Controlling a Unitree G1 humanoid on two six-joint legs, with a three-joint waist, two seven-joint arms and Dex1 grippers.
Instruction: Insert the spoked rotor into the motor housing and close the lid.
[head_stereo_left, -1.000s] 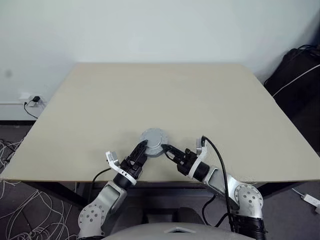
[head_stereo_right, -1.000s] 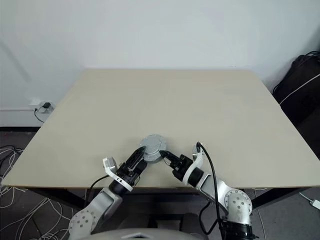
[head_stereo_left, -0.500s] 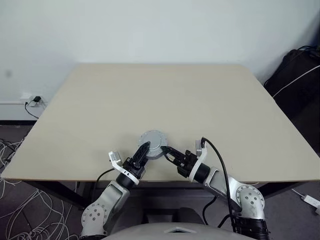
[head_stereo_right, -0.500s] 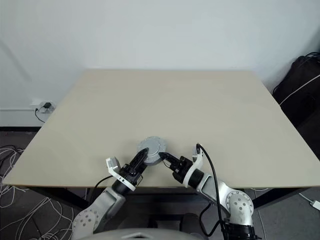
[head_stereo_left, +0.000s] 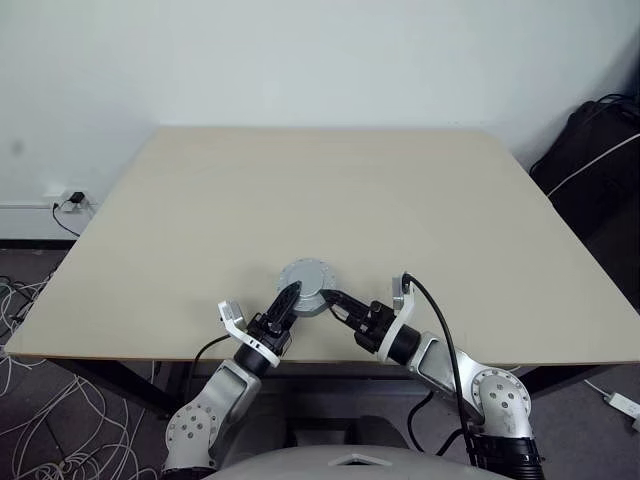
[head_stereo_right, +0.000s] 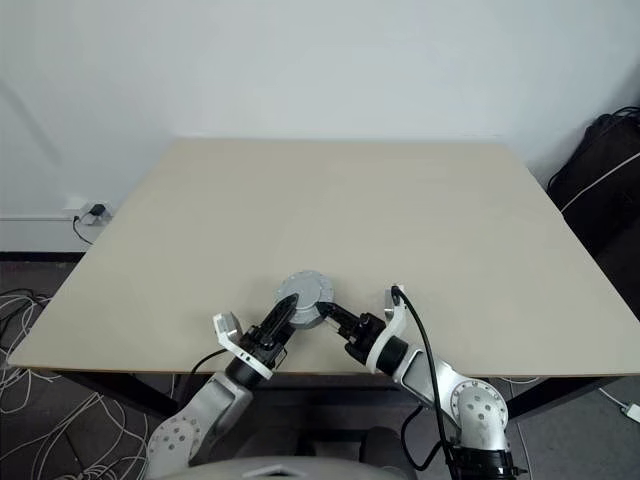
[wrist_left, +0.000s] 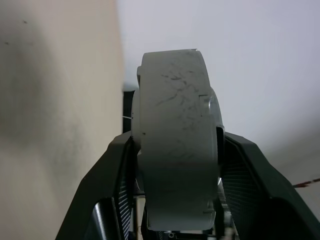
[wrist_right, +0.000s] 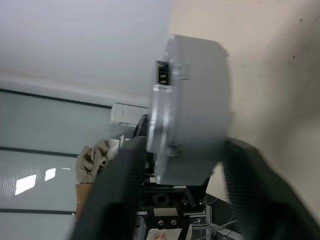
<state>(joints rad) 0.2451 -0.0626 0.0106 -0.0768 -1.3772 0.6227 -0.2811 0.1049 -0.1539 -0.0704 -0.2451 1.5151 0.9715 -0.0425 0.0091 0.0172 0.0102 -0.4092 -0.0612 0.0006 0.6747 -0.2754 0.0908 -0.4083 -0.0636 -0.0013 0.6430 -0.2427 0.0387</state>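
While both arms meet at the table's near edge:
Left gripper (head_stereo_left: 291, 297): clamped across the motor housing (head_stereo_left: 306, 287), lid on.
Right gripper (head_stereo_left: 332, 299): fingers straddle the housing loosely.
Handling: rigid, weighty, smooth metal; grip the side wall.
Location: above table (head_stereo_left: 330, 190), near edge.

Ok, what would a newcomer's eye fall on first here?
A round grey metal part near the front edge of a bare beige table, with both arms reaching in at it. The left gripper clamps it on two sides, while the right gripper straddles it from the other side.
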